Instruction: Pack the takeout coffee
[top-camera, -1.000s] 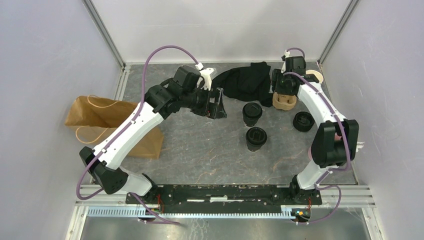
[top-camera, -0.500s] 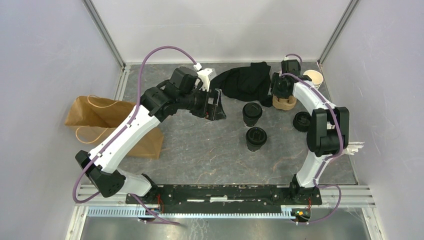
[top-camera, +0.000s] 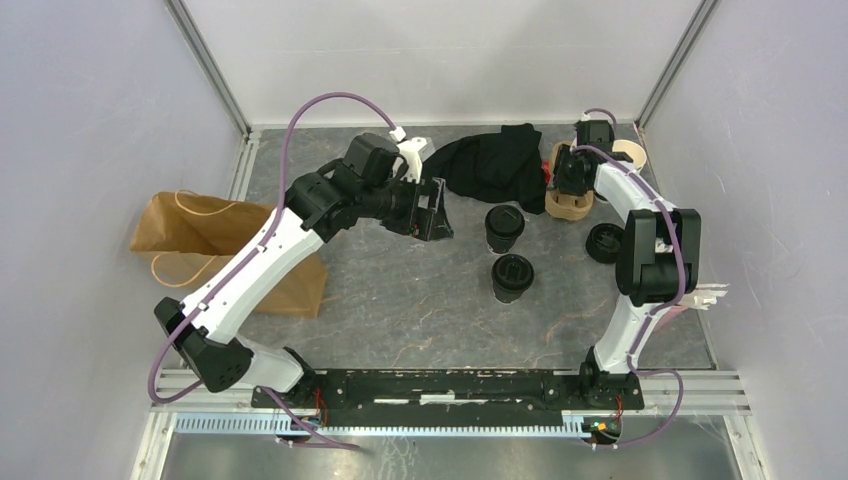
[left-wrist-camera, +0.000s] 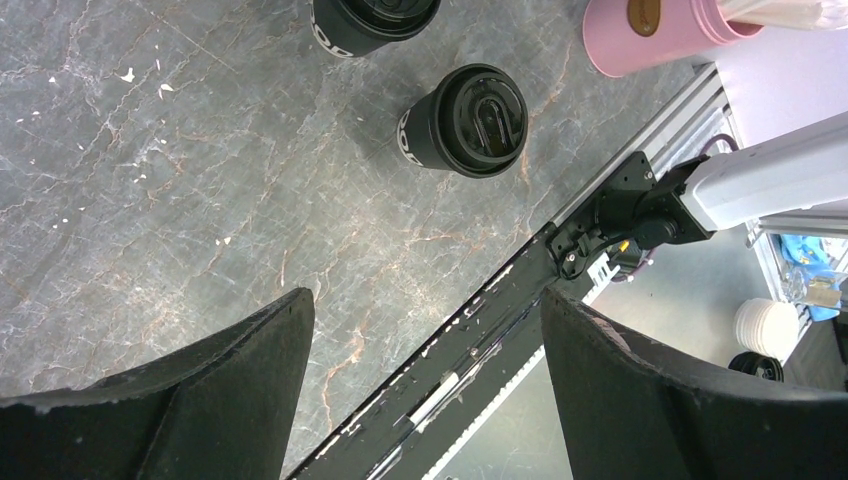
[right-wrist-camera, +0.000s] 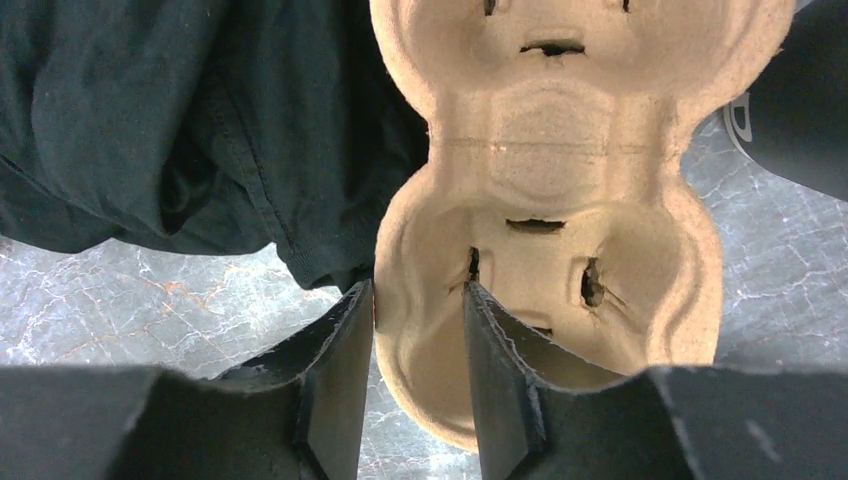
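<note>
Two takeout coffee cups, black with black sip lids, stand mid-table, one behind the other; the left wrist view shows them as one whole cup and one cut off at the top edge. My left gripper hovers open and empty to their left. My right gripper is at the back right, over a tan pulp cup carrier. Its jaws straddle the carrier's left rim, one finger outside and one in the well, narrowed but open.
A brown paper bag lies at the left. A black cloth is heaped behind the cups, beside the carrier. A loose black lid and a cream-lined cup sit at the right. A pink container lies near the right arm's base.
My right gripper has shifted slightly right over the carrier and its jaws have narrowed around the rim. My left arm has barely moved.
</note>
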